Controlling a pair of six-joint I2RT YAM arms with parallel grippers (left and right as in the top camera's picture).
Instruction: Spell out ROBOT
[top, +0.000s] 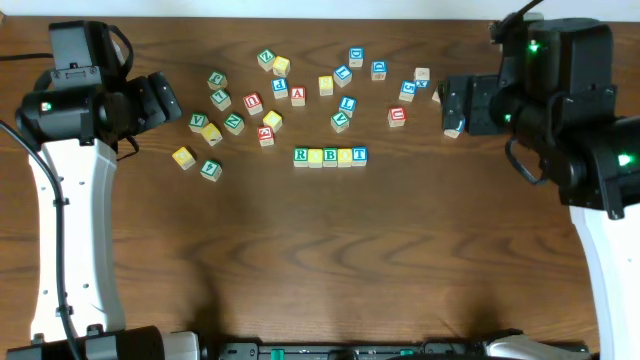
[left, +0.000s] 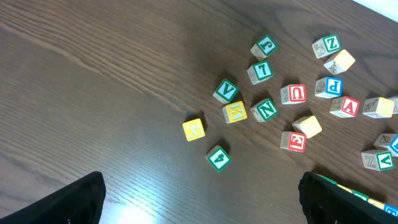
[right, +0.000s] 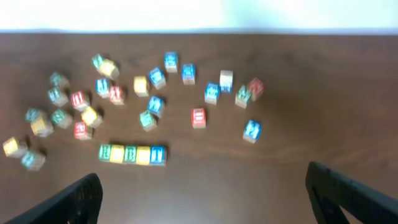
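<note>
Overhead: the five-block row (top: 330, 156) lay near the centre of the wooden surface (top: 330, 260), with loose blocks (top: 252, 102) scattered from its 9 to 2 o'clock. Left wrist: the left jaws stood spread wide and empty above the loose blocks. Right wrist, blurred: the right jaws stood spread and empty, the row toward their 10 o'clock.

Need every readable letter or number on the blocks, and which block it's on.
"R", "B", "T": row of blocks; its yellow ones are too faint to read.
"J": green block
"7": green block
"V": green block
"N": green block
"4": green block
"Z": green block
"U": red block
"A": red block
"P": blue block
Other blocks: mostly too small or blurred.
</note>
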